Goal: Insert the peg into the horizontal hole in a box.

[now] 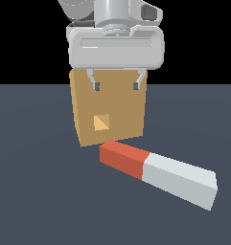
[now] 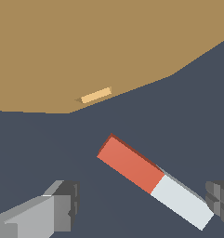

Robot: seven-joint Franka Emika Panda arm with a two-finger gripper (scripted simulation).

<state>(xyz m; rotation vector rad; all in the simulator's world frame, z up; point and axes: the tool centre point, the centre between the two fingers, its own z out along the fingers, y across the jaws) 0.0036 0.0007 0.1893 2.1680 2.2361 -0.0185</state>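
1. Peg (image 1: 157,174) lies flat on the dark surface (image 1: 35,191), just in front of the box (image 1: 109,107), not touching it as far as I can tell. Red end points toward the box; white end runs away to the exterior view's right. The peg lies at a slant to the box face, not lined up with the hole (image 1: 101,122).

2. Claw (image 1: 116,86) hangs above, in front of the box's upper face, fingers pointing down. Jaws stand wide apart and hold nothing. In the wrist view one finger (image 2: 62,204) sits well clear of the peg (image 2: 153,179); the other finger (image 2: 220,200) is close by the white tip.

3. Risk, grasp: the peg is offset from the midline between the fingers and skewed to them. A straight descent could land a finger on the white end and tip or skid the bar. Wrist likely needs turning first.

4. Risk, clearance: the box stands close behind the red end. A low approach could nudge the box and move the hole.

5. Risk, insertion: the hole looks only slightly wider than the peg's section. A crooked grip would probably jam the tip on the rim or push the box back.

6. Risk, leverage: gripping far out on the white part may let the red end droop.
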